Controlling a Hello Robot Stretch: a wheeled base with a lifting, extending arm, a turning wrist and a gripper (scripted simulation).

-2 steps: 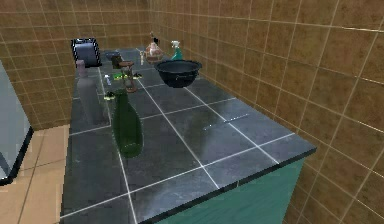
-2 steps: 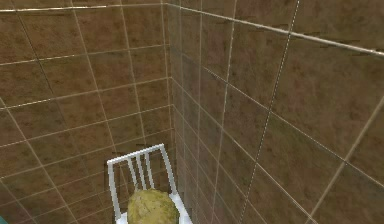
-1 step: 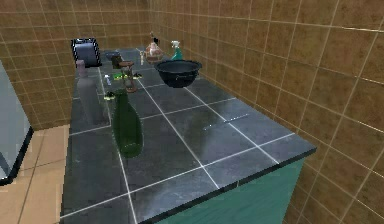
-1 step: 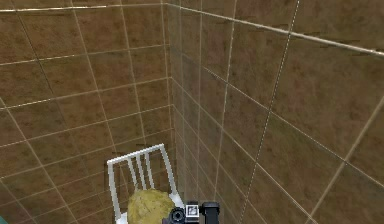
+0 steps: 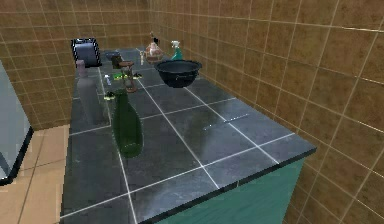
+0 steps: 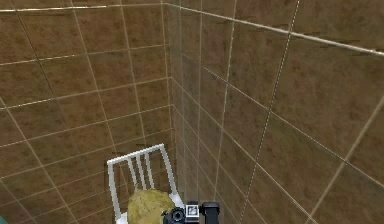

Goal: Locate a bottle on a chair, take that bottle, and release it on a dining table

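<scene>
Lining up at white chair [image 6: 140, 172]: gripper [image 6: 175, 214] sits by yellowish lump [image 6: 150, 205] on seat, not the bottle, probably for the pick. Cannot tell whether it holds anything. Green bottle [image 5: 125, 120] stands near worktop's [image 5: 200, 140] left edge.

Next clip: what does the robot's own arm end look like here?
At the arm side view's bottom edge, the gripper is a small dark boxy body with a round greyish part. Right of it stands a white square with black marks. Its thin jaws cannot be made out.
</scene>
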